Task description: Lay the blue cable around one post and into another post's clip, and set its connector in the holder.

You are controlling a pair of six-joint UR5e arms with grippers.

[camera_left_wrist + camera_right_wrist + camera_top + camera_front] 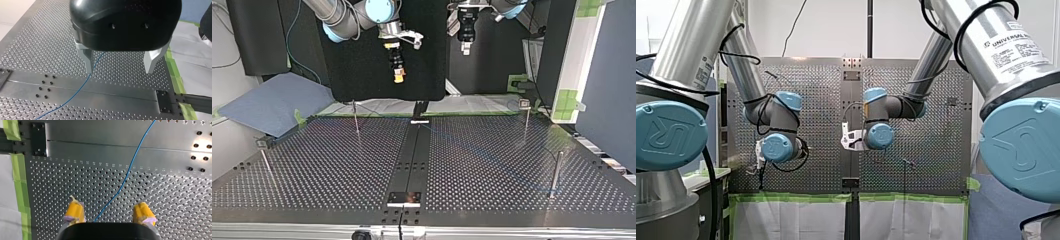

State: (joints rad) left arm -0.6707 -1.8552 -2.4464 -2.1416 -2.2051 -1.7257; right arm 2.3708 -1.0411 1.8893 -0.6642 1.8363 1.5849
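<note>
The right gripper [108, 206] is seen with its yellow pads [75, 211] held wide apart. The blue cable [127, 173] is laid on the perforated table [170, 195], passing between the pads, touching neither, and running ahead toward one o'clock of the gripper. Green tape [18, 175] is found at ten o'clock, a black plate [38, 138] at eleven

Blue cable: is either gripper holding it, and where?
Nothing is held. My left gripper and my right gripper are open; the blue cable lies loose on the table.
</note>
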